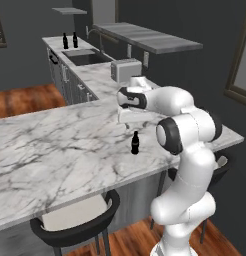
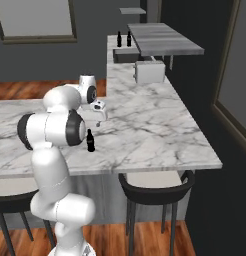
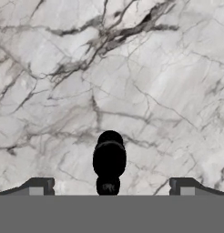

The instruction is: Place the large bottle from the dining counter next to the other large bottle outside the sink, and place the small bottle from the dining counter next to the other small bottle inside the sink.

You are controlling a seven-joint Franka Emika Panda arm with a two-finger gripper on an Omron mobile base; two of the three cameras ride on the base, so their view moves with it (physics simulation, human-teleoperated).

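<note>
jaws spread wide on my gripper (image 3: 109, 186), holding nothing, poised above the small bottle (image 3: 109, 159) standing upright on the dining counter (image 1: 55, 145), near its stool-side edge. i see a boxy toaster (image 1: 126, 70) beyond, two tall bottles (image 1: 70, 40) behind the sink (image 1: 87, 58). veined white marble, glossy black glass.

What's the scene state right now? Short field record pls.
setting: simulated kitchen, marble dining counter
target: small black bottle, upright on the counter near its front edge
gripper: open, above the bottle, fingers either side of it in the hand view, not gripping
sink: far end of the counter run
by sink: two dark bottles behind the basin; sizes too small to tell
other: toaster, stool
</note>
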